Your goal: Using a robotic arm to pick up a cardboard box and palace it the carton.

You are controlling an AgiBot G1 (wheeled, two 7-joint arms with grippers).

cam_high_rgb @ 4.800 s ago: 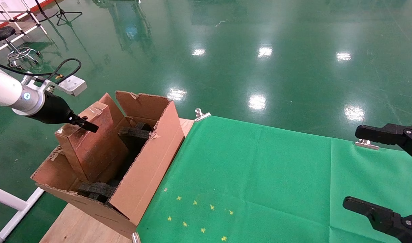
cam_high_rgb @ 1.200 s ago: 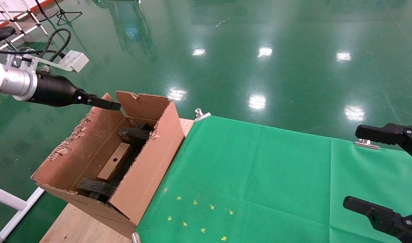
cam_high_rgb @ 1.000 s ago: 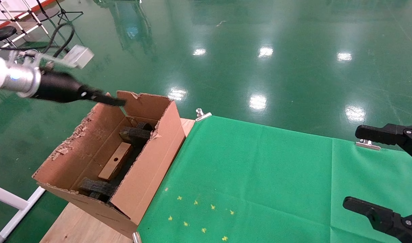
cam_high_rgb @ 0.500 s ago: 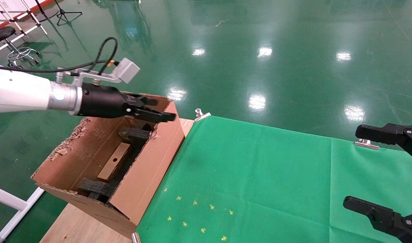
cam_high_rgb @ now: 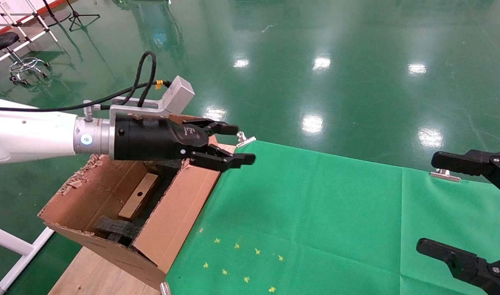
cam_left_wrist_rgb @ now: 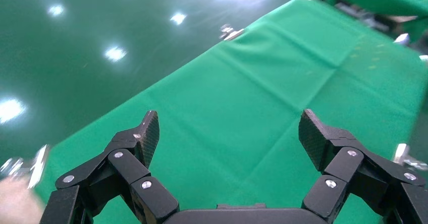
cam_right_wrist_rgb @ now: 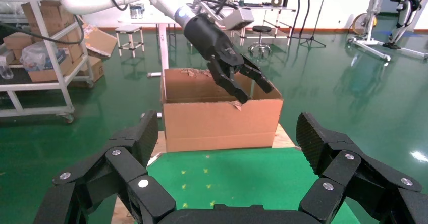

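Green cloth covers most of the bench; bare wooden bench top shows at its left end. Small yellow star marks scattered on cloth near the front edge. Silver clips hold the cloth's far edge: one at the left corner, another farther right. Glossy green floor beyond, with light reflections. Round black stool and white frame bars at far left. White pole beside the bench, lower left.

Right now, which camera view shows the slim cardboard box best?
The head view: the cardboard box lies inside the carton, its hole visible. In the right wrist view the carton wall hides it. The left wrist view shows green cloth and glossy floor.
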